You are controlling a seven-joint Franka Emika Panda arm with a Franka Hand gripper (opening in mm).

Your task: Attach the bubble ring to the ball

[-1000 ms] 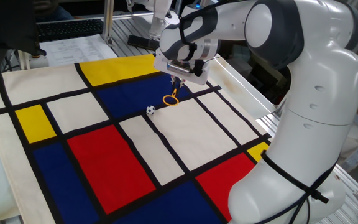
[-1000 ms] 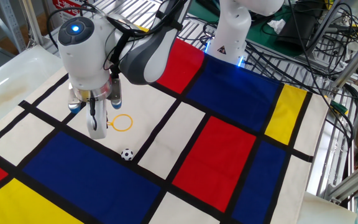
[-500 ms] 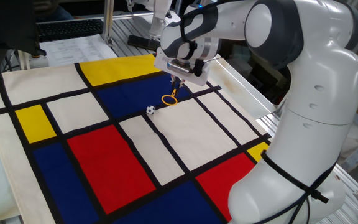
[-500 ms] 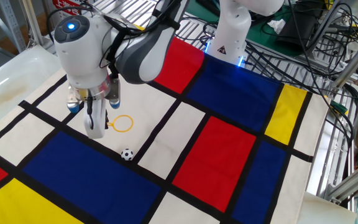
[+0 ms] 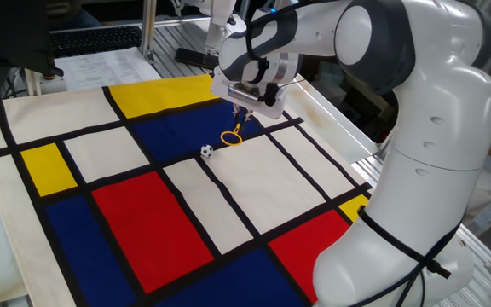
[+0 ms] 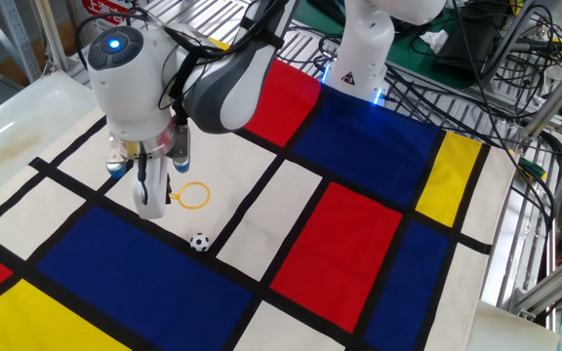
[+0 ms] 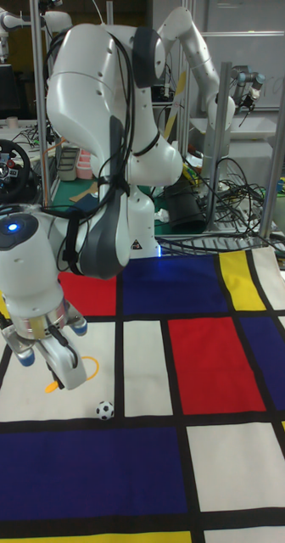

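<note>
The bubble ring (image 5: 232,136) is a thin orange loop with a short handle, sitting low over a white square of the cloth, and it also shows in the other fixed view (image 6: 194,195) and in the tall view (image 7: 92,366). My gripper (image 5: 242,119) (image 6: 152,207) (image 7: 70,379) points down and is shut on the handle, with the loop sticking out sideways. A bit of the handle shows past the fingers in the tall view. The ball (image 5: 206,151) (image 6: 199,241) (image 7: 104,411), white with black patches, rests on a black stripe a short way from the loop, apart from it.
A cloth (image 5: 126,213) of red, blue, yellow and white squares with black stripes covers the table. The arm's white base (image 6: 359,58) stands at the far edge, with cables (image 6: 496,58) beside it. A metal frame rail (image 5: 331,111) runs along the cloth's side.
The gripper and the ring have barely shifted. The ball has not moved.
</note>
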